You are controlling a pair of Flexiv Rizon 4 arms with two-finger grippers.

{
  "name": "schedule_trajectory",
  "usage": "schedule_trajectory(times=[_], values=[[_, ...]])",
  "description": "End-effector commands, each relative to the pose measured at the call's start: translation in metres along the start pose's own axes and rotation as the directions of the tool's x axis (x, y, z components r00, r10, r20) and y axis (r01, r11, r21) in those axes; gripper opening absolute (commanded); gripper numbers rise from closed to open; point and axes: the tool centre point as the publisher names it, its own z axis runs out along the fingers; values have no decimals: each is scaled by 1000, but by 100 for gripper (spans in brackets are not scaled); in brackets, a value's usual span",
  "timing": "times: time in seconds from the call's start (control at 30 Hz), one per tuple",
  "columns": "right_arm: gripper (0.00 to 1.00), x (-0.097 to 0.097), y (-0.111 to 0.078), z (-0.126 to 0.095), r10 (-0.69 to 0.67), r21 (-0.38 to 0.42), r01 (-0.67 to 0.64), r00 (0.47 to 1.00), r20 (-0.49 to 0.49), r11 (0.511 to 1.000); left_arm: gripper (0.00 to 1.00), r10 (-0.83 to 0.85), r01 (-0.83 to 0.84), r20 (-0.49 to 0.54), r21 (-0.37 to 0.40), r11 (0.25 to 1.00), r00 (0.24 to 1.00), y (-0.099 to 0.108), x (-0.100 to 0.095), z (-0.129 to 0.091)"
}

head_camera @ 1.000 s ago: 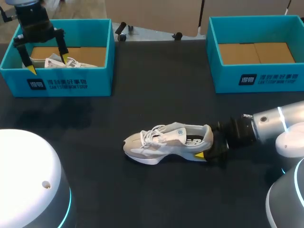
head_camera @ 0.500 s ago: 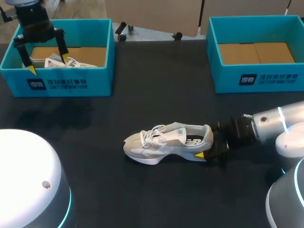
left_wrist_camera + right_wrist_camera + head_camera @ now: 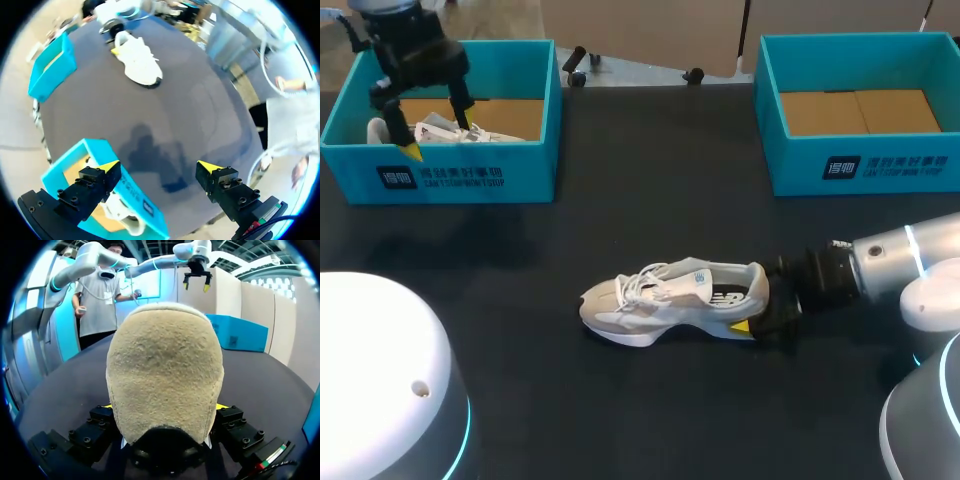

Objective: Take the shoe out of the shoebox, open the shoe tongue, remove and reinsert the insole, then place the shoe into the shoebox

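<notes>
A beige and white shoe point(image 3: 675, 298) lies on its sole mid-table, toe to the left. My right gripper point(image 3: 757, 302) is shut on its heel. In the right wrist view the heel point(image 3: 165, 370) fills the space between the right gripper's point(image 3: 165, 407) fingers. My left gripper point(image 3: 438, 138) hangs open over the left teal shoebox point(image 3: 470, 180), which holds a second white shoe point(image 3: 455, 130). From the left wrist the left gripper point(image 3: 159, 167) straddles that box's front wall point(image 3: 145, 205), with the table shoe point(image 3: 137, 62) far ahead.
A second teal shoebox point(image 3: 860, 165) stands at the back right with only its cardboard floor showing. It also shows in the left wrist view point(image 3: 52, 65), to the left of the table shoe. Black tabletop lies between the boxes and the shoe.
My left gripper has shifted a little to the right over the left box and turned. The right arm and the shoe have not moved.
</notes>
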Motion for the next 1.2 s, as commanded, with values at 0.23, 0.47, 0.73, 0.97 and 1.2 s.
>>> schedule_trajectory(times=[0.23, 0.47, 0.73, 0.97, 1.2], values=[[0, 0, -1, 1, 0, 1, 0, 1000, 2, 1000, 100, -922, 928, 111, 13, 373, 370, -28, 16, 14], [0, 0, -1, 1, 0, 1, 0, 1000, 2, 1000, 100, -967, 968, 57, 6, 249, 248, -40, 24, 14], [0, 0, -1, 1, 0, 1, 0, 1000, 2, 1000, 100, -967, 968, 57, 6, 249, 248, -40, 24, 14], [0, 0, -1, 1, 0, 1, 0, 1000, 2, 1000, 100, -967, 968, 57, 6, 249, 248, -40, 24, 14], [0, 0, -1, 1, 0, 1, 0, 1000, 2, 1000, 100, -989, 997, 127, 31, -76, -80, -62, 20, 23]])
